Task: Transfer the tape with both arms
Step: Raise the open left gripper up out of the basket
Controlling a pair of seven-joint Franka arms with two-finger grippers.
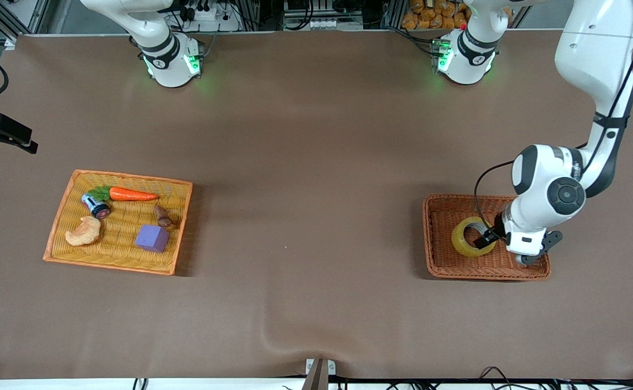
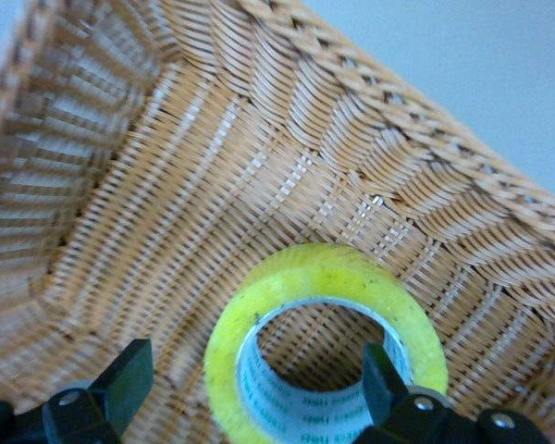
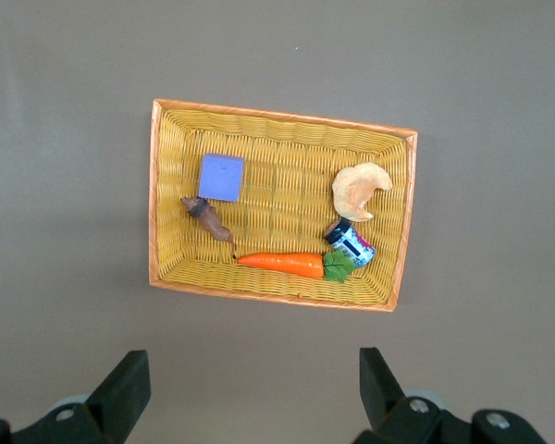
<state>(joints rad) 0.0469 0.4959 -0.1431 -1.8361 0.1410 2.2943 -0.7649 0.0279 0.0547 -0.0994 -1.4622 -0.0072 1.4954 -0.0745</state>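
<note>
The wide ring of translucent yellowish packing tape with a pale grey core point(image 1: 472, 237) lies in the brown woven wicker basket point(image 1: 437, 238) at the left arm's end of the table, toward the basket's nine o'clock half in the front view; in the left wrist view the tape point(image 2: 326, 347) rests on the basket's woven floor close to one wall point(image 2: 425, 148). The left arm's black gripper point(image 1: 484, 236) is down in that basket at the tape; its fingers stand apart, one finger point(image 2: 384, 381) above the ring's hole and the other point(image 2: 129, 377) outside the roll, so the jaws are spread above one side of the ring without being closed on it.

At the right arm's end of the table sits a flat yellow woven tray with an orange rim point(image 1: 67, 189); it holds an orange toy carrot with green leaves point(image 1: 127, 194) at twelve o'clock, a small blue and white can point(image 1: 95, 206) at about ten o'clock, a pale orange croissant-shaped toy point(image 1: 83, 232) at eight o'clock, a purple cube point(image 1: 152, 238) at five o'clock, and a small dark brown object point(image 1: 162, 216) at three o'clock. The right gripper point(image 3: 250, 388) waits high over the brown table point(image 1: 305, 179), above the tray, with its fingers wide apart and nothing between them.
</note>
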